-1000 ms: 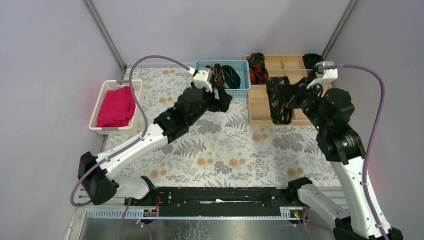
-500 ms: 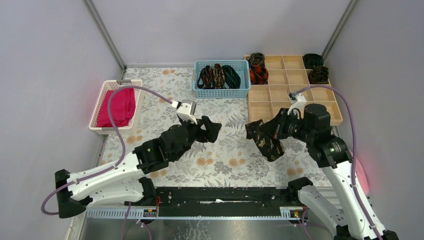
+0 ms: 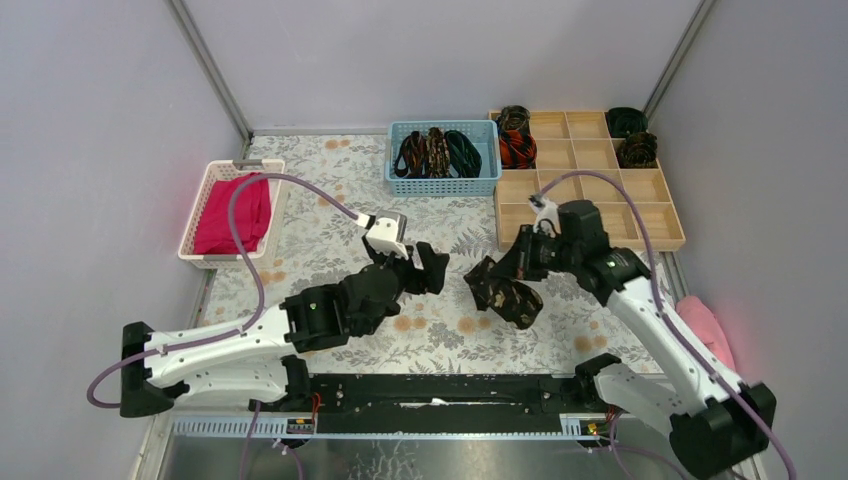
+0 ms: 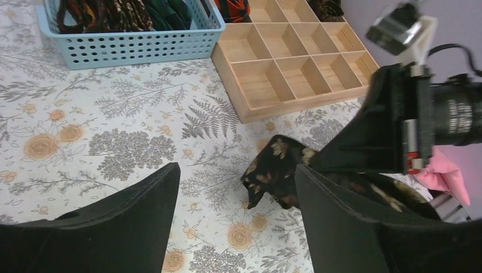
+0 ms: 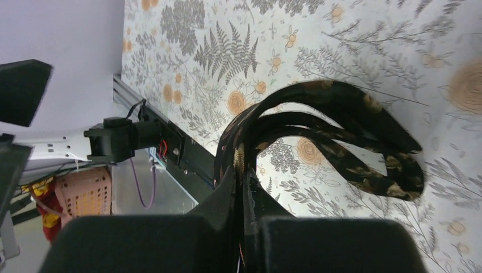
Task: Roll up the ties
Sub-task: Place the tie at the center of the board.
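1. Presently, the right gripper (image 3: pixel 503 270) is found clamped on a flecked tie (image 3: pixel 508 298), which is pinched between its fingers (image 5: pixel 216 216).
2. The flecked tie is held in loose drooping loops low over the floral table (image 3: pixel 440 320), near the middle; contact with the surface cannot be confirmed.
3. The left gripper (image 3: pixel 424 263) is observed spread wide and holding nothing, just left of the flecked tie.
4. Loose ties (image 3: pixel 437 152) are noted in the blue basket (image 3: pixel 440 185) at the far edge.
5. Coiled ties (image 3: pixel 516 148) are recorded in far compartments of the wooden tray (image 3: pixel 575 155).
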You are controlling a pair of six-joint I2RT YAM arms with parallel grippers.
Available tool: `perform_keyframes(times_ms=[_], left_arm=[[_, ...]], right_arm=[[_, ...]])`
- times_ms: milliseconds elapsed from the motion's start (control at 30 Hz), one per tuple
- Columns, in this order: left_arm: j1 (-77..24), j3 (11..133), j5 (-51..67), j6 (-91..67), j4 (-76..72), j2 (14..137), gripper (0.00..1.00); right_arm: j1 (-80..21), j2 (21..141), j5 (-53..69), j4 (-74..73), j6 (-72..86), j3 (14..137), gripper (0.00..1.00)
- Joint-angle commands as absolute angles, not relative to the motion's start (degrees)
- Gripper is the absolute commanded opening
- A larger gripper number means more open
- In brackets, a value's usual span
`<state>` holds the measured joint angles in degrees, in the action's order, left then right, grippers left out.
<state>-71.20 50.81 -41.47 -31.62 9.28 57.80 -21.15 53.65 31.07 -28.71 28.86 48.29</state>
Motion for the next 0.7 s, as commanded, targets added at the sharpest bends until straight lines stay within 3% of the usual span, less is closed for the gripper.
perform_keyframes(times_ms=[0, 533, 567, 667], left_arm=[[-72.36, 51.79, -48.96, -30.94, 9.85, 56.14, 0.81], [-72.69, 47.42, -59.42, -31.47, 13.26, 50.19, 0.82], [-72.69, 47.46, -59.63, -31.47, 13.38, 50.39, 0.82], [-72.69, 47.55, -60.13, -31.47, 13.71, 51.03, 0.82]], right_arm=[[-26.06, 61.56, 31.5, -20.25, 30.65, 48.47, 0.0], [-38.21, 102.97, 27.63, -7.05, 30.97, 66.96, 0.01], [-38.8, 104.18, 27.32, -7.0, 30.79, 68.05, 0.05], [-39.98, 108.56, 26.75, -6.6, 30.59, 72.09, 0.32]])
